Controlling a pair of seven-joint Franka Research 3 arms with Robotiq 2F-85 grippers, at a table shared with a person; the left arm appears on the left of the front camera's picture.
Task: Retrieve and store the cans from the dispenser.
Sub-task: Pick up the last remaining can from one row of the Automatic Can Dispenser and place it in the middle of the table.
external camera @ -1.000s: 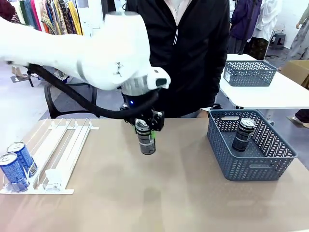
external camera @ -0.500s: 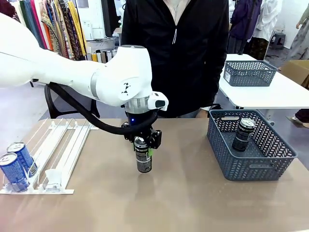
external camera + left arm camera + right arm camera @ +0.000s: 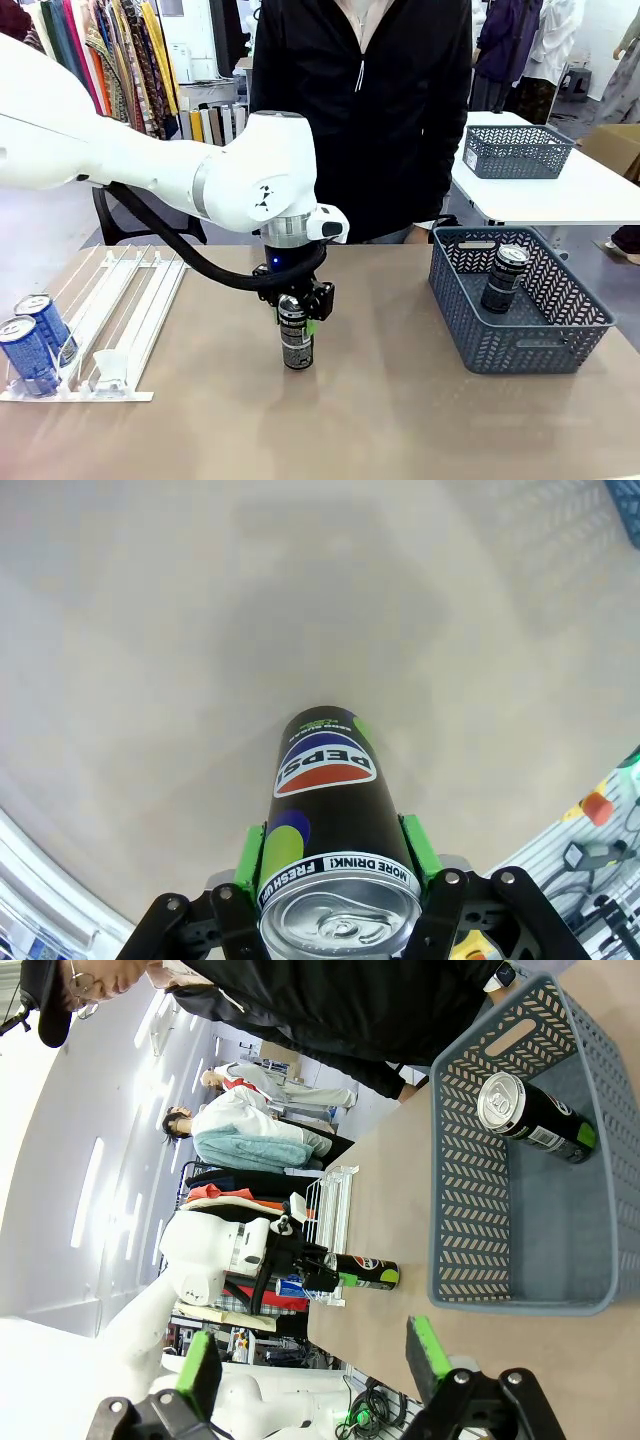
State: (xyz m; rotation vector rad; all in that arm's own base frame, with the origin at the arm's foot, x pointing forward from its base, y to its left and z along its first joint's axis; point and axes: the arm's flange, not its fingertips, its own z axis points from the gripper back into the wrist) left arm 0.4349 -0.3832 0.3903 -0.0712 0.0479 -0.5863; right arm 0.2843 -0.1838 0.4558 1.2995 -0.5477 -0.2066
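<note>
My left gripper [image 3: 297, 308] is shut on a black can [image 3: 296, 338] near its top, upright at mid-table, its base at or just above the tabletop. The left wrist view looks down that can [image 3: 325, 810], with green pads [image 3: 250, 858] on both sides. Two blue cans [image 3: 48, 325] [image 3: 28, 355] lie at the near end of the white dispenser [image 3: 130, 300] on the left. Another black can [image 3: 503, 278] stands in the grey-blue basket [image 3: 520, 345] on the right. My right gripper [image 3: 312, 1360] is open and holds nothing, facing the basket [image 3: 470, 1160] and its can [image 3: 535, 1110].
A person in a black jacket [image 3: 365, 110] stands at the far edge, right behind the left gripper. A second grey-blue basket [image 3: 515, 150] sits on a white table at the back right. Bare tabletop lies between the held can and the near basket.
The left gripper has come down with the black can, from hanging above the table to standing at its surface.
</note>
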